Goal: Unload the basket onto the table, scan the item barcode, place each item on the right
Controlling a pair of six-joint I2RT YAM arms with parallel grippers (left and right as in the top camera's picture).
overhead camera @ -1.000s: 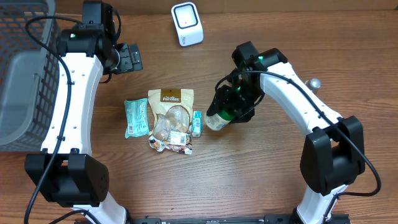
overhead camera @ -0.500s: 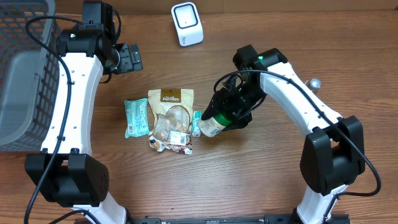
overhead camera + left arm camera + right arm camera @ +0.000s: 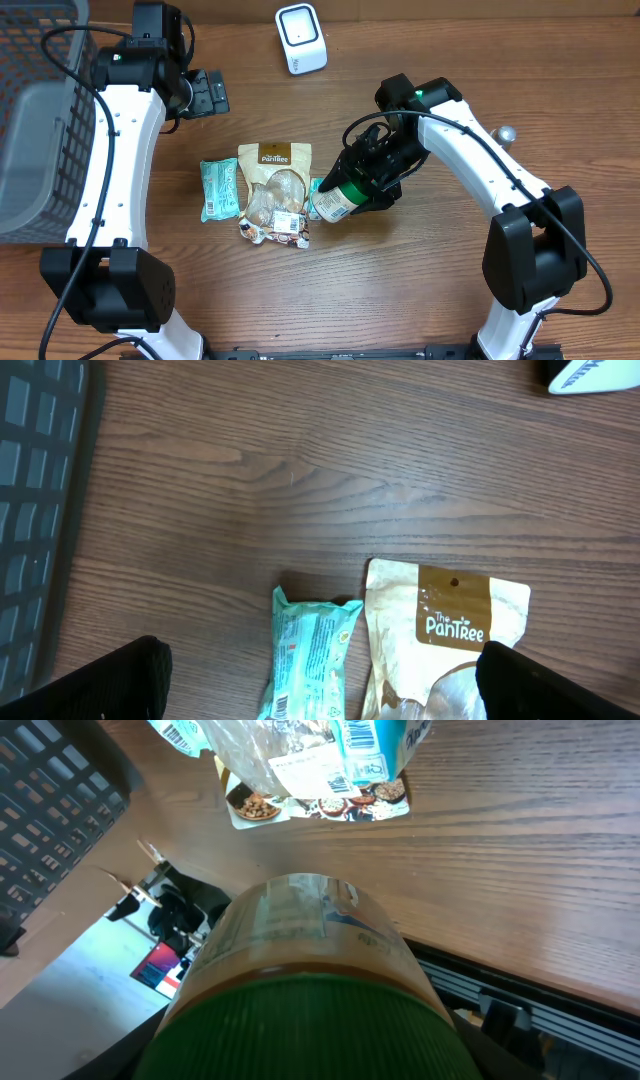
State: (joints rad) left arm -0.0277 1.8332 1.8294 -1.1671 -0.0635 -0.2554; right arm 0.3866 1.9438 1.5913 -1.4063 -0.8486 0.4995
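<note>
Nearest the robot's side, just off the centre of the table (image 3: 400,290) toward 3 o'clock in the overhead view, the right claw (image 3: 370,182) is clenched on the jar (image 3: 333,201). It grips the green-lidded end, and the body tips toward 8 o'clock. I judge the jar rigid, smooth and round, moderately heavy, and likely to twist or slip in a loose grip. A firm hold at the lid suits it, since that leaves the label wrapping the body uncovered. A barcode shows on the visible side. What the jar holds I cannot tell, beyond an amber tint under the lid.

The jar's base end overlaps a small teal carton (image 3: 316,190), which lies against a tan snack pouch (image 3: 274,185). A teal packet (image 3: 218,189) sits just beside the pouch at its 9 o'clock.

Farther off, at 10 o'clock, the left claw (image 3: 212,92) hangs released, jaws spread wide and holding nothing. At 9 to 10 o'clock stands the wire basket (image 3: 30,60), and no goods show inside it. The white scanner (image 3: 301,38) stands at 12 o'clock, well apart from the jar.
</note>
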